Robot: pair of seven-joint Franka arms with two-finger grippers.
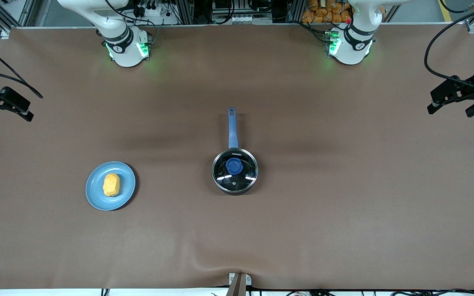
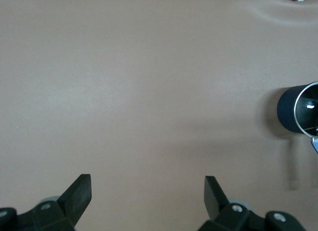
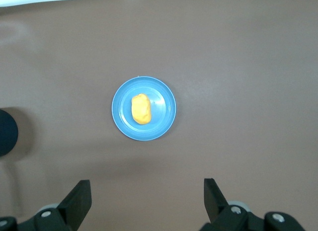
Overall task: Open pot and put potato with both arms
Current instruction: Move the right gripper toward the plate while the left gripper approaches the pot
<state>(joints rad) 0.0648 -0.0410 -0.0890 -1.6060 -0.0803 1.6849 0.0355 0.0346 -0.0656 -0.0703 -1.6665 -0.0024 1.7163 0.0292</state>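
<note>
One potato [image 1: 111, 184] on one plate [image 1: 95, 197]; one lidded pot [image 1: 235, 171]; left hand [image 2: 147, 193] and right hand [image 3: 147, 196] wide open, empty

Plenty of bare brown surface [image 1: 344, 205] around the pot [image 1: 235, 171], lid [image 1: 235, 168] on, blue knob [image 1: 234, 166] unobstructed from above. Only the long handle [image 1: 232, 128] juts out, toward the robots' bases. Well apart, toward the right arm's end: potato [image 1: 111, 184] on a plate [image 1: 95, 193], open all round. Both pincers, left [image 1: 457, 100] and right [image 1: 2, 107], spread wide, empty, over the surface's two ends.
</note>
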